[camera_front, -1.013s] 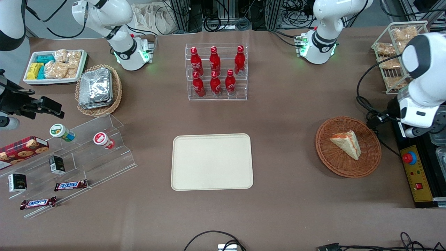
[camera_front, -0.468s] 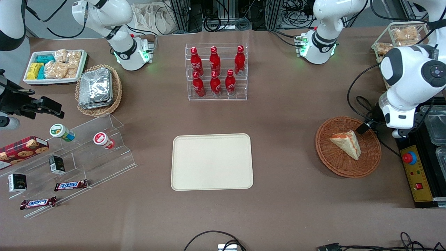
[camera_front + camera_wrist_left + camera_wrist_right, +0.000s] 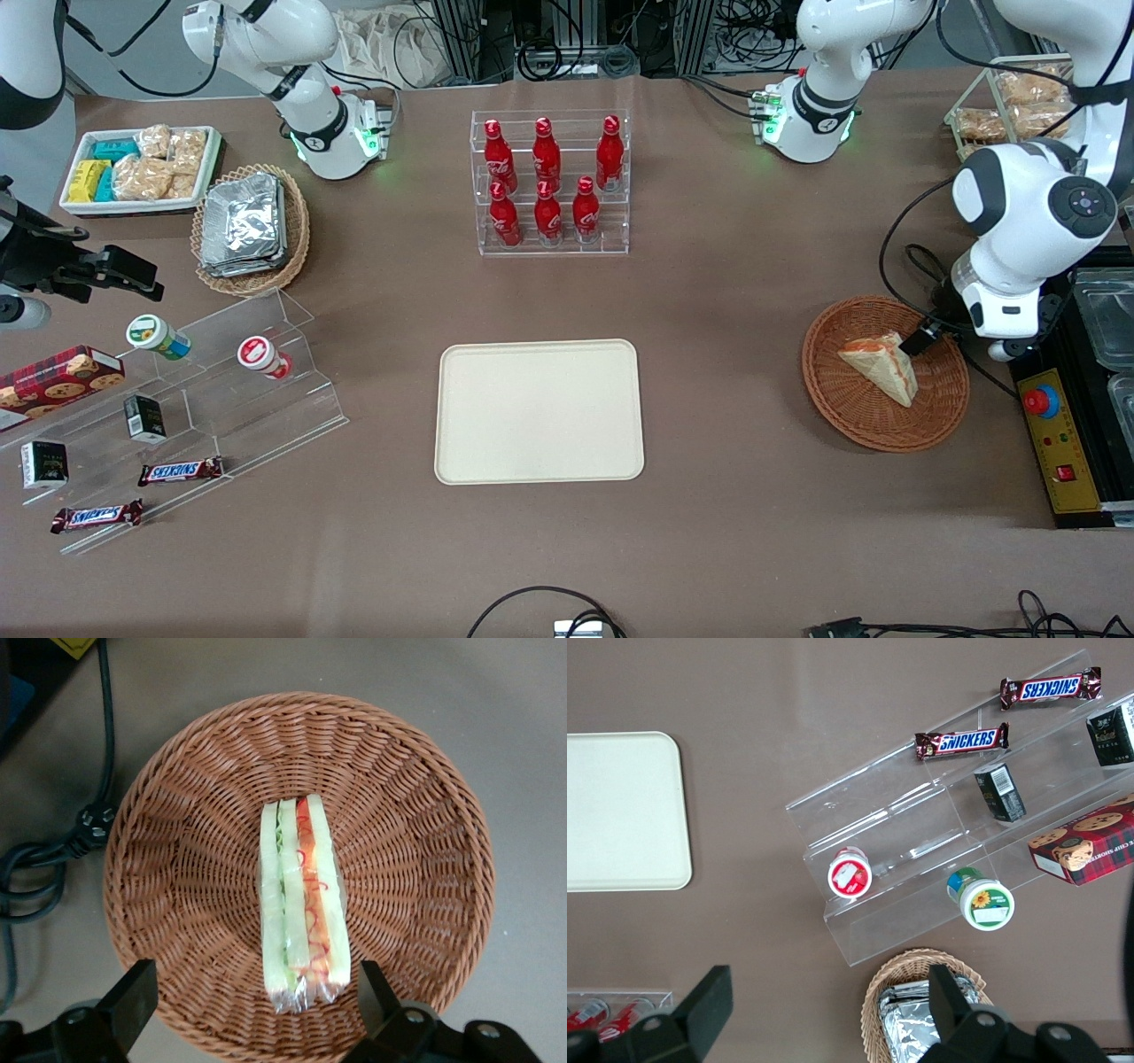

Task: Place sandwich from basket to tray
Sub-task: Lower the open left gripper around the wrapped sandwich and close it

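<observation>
The approach step is in hand: the gripper (image 3: pixel 252 1001) hovers above the basket (image 3: pixel 177 904) with its fingers spread wide, straddling the sandwich (image 3: pixel 299 904), which lies in the basket's middle. Next it must descend, close on the wedge, and carry it to the tray (image 3: pixel 539 410).

brown table (image 3: pixel 753 292), tangled cables (image 3: pixel 567 40) along its edge

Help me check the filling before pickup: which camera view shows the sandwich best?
The left wrist view: the sandwich lies in the basket, layered edge up, with the open gripper above it. The front view shows the sandwich small, from its bread side. The right wrist view misses it.
</observation>
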Controlling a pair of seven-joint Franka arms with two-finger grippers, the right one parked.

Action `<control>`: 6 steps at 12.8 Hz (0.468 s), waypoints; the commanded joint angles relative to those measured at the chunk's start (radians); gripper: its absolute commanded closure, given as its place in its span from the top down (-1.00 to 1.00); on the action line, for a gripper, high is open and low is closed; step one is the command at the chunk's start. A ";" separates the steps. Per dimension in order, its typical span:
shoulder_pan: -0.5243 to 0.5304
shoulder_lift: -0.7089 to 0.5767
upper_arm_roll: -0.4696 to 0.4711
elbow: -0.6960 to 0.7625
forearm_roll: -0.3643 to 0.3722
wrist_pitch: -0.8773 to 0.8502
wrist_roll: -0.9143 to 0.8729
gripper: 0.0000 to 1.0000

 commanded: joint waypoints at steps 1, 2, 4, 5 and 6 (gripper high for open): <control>0.009 0.024 -0.009 -0.004 -0.002 0.042 -0.064 1.00; 0.009 0.032 -0.011 -0.004 -0.003 0.043 -0.074 1.00; 0.008 0.050 -0.011 -0.006 -0.003 0.074 -0.113 1.00; 0.005 0.063 -0.011 -0.010 -0.005 0.089 -0.128 1.00; 0.003 0.070 -0.012 -0.021 -0.003 0.114 -0.139 1.00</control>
